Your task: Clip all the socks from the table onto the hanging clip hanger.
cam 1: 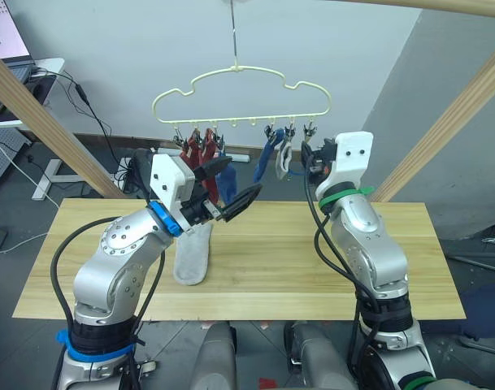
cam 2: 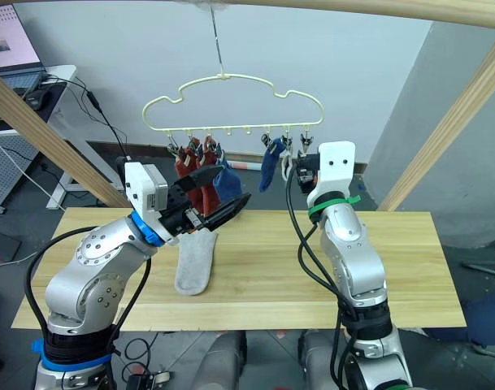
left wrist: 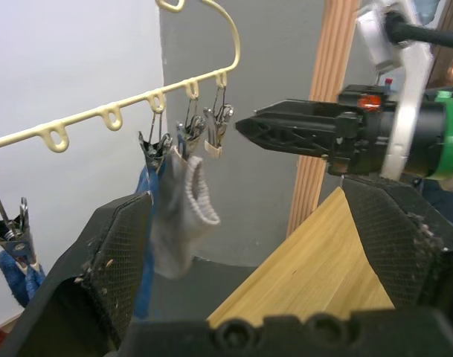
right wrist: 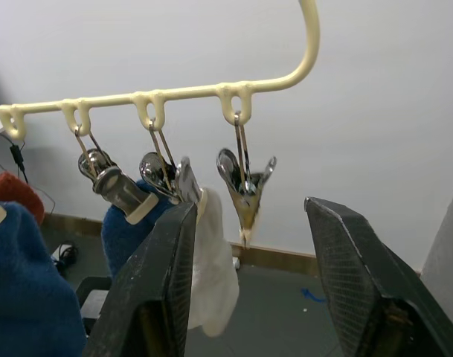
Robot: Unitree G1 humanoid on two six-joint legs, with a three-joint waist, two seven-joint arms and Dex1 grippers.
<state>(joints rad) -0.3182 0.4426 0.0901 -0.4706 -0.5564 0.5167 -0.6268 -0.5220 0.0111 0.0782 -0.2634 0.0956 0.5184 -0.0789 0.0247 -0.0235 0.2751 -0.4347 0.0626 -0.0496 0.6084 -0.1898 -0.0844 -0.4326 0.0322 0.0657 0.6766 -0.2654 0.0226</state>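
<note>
Both grippers, left [cam 1: 231,188] and right [right wrist: 245,286], gape empty; one grey sock [cam 1: 193,256] lies on the table [cam 1: 410,276].

Silver-grey jointed arms with black cables; left pincer [cam 1: 231,185] has a blue wrist band, right pincer [left wrist: 286,134] a green one; white wrist housings.

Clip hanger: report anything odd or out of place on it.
Nothing looks damaged. The clip hanger hangs level, but its rightmost clip is empty, and one grey sock lies on the table.
</note>
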